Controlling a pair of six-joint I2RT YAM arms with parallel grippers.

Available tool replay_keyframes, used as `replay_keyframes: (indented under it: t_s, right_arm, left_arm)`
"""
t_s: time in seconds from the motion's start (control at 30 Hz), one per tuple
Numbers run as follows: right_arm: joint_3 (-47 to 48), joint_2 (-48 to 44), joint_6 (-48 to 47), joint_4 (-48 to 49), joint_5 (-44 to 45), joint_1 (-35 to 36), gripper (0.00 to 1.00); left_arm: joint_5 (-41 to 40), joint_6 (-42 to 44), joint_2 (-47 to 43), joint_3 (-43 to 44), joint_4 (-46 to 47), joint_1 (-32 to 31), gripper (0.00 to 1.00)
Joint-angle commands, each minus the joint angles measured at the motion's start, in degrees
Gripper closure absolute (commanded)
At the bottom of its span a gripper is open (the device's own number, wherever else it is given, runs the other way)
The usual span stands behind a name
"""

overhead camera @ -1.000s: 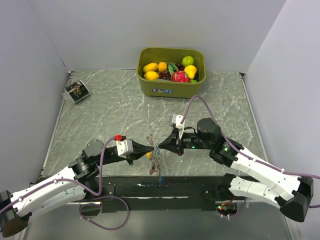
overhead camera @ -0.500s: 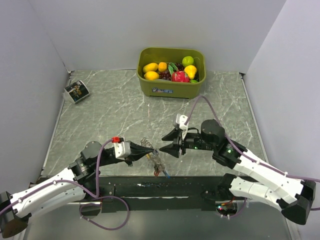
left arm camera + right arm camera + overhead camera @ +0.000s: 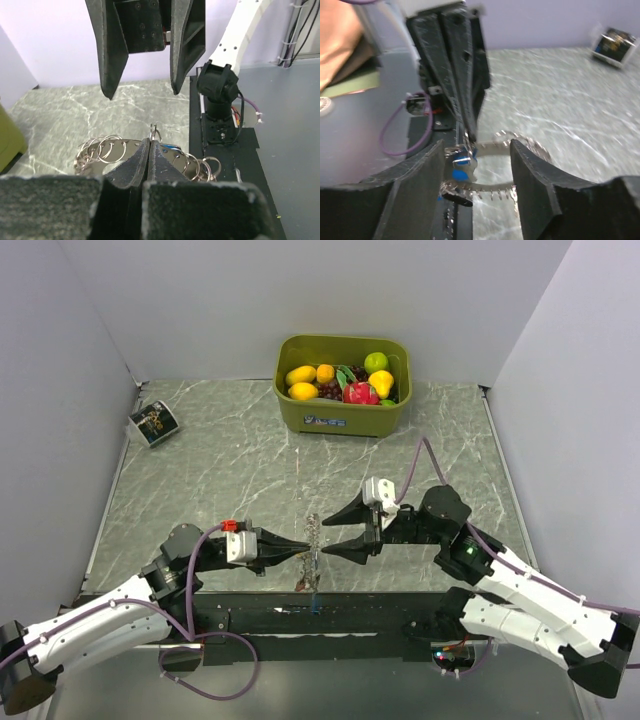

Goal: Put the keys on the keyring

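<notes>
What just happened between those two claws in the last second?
The right gripper opened, let go of the keyring and stayed close to it. The left gripper stayed shut on the keyring, which now hangs from it alone. The green bin and the small card did not move.

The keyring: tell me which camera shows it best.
Left wrist: the keyring is sharp there, its small loops distinct, pinched by the shut left gripper. Right wrist blurs it; top external shows only a thin dangling strand.
</notes>
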Motion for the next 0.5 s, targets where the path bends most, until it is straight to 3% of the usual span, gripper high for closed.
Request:
replay_keyframes:
  t_s: [0.0, 0.47]
  right_arm:
    - [-0.14, 1.27, 1.10, 6.13, -6.18, -0.01, 0.42]
    - [-2.95, 3.56, 4.26, 9.64, -5.75, 0.08, 0.51]
  left_arm:
    - [3.05, 0.53, 0.32, 0.56, 8.13, -0.27, 0.99]
    - [3.05, -0.17, 0.67, 0.83, 9.71, -0.28, 0.99]
